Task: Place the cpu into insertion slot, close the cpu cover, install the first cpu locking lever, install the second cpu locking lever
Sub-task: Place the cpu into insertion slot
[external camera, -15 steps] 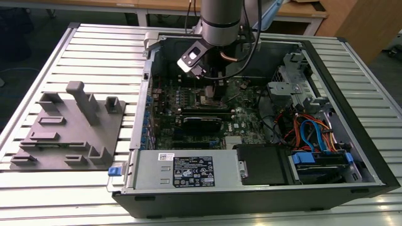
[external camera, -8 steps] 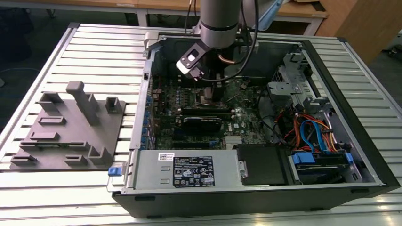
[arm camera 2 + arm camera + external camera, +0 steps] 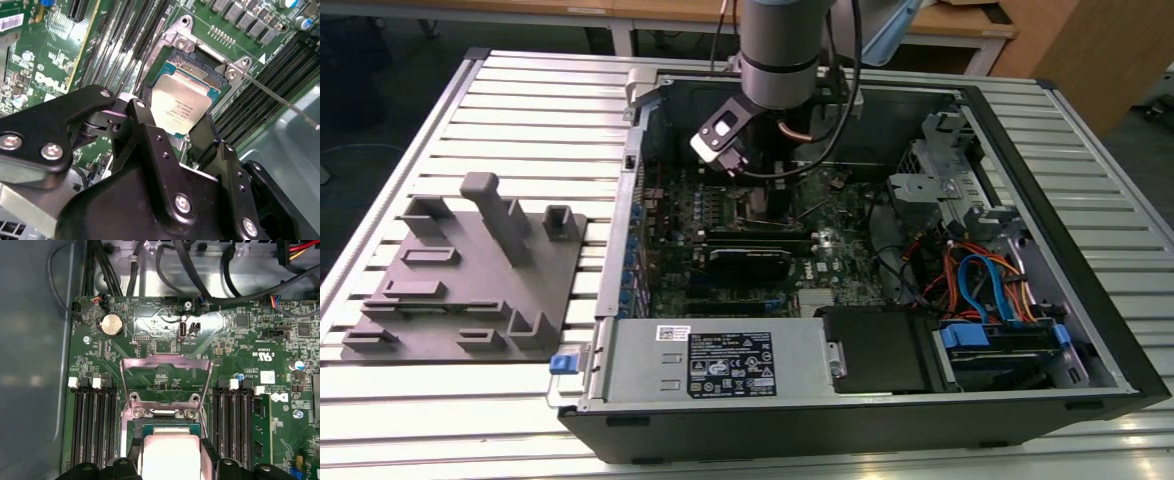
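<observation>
The cpu, a small square chip with a pale silver top, sits low over the insertion slot, whose black socket and silvery rim show beyond it. My gripper has its black fingers against two opposite edges of the cpu. In the first wrist view the cpu lies between the gripper fingers, just in front of the insertion slot. The cpu cover stands swung up and open behind the socket. A thin locking lever sticks out to one side. In the exterior view the gripper reaches down into the computer case.
Long black memory slots flank the socket on both sides. Cables run along the case wall beyond the board. In the exterior view the power supply box sits at the case's near edge and a grey fixture stands on the table at the exterior view's left.
</observation>
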Controlling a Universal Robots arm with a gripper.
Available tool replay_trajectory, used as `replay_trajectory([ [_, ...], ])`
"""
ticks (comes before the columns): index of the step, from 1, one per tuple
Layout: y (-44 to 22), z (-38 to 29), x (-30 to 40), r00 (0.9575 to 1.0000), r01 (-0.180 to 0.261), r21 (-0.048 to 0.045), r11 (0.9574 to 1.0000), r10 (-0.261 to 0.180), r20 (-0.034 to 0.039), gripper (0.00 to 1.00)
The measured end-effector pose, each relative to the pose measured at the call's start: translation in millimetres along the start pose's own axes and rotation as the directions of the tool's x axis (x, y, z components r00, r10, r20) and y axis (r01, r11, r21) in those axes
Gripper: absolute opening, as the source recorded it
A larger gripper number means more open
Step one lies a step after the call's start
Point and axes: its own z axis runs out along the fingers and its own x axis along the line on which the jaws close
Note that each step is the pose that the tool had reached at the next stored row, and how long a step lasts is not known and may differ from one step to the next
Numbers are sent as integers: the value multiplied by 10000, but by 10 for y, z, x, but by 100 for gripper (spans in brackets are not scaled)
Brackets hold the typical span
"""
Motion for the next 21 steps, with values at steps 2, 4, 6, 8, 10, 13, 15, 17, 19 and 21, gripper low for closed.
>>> replay_trajectory([
  [2, -2, 21, 1, 10000, 0, 0, 10000, 0, -1, 54],
  [4, -5, 37, 3, 10000, -23, 0, 10000, 23, 1, 54],
  [6, -6, 51, 7, 10000, -28, 0, 10000, 28, 2, 54],
  [8, -9, 60, 13, 10000, -28, 0, 10000, 28, 3, 54],
  [10, -15, 66, 18, 10000, -27, 0, 10000, 27, 2, 54],
  [13, -26, 77, 24, 10000, -60, -1, 10000, 60, 5, 54],
  [15, -29, 85, 27, 9999, -111, -2, 9999, 111, 9, 54],
  [17, -30, 91, 27, 9999, -162, -2, 9999, 162, 15, 54],
  [19, -30, 93, 27, 9998, -189, -3, 9998, 189, 24, 54],
  [21, -31, 100, 28, 9998, -189, -4, 9998, 189, 52, 54],
])
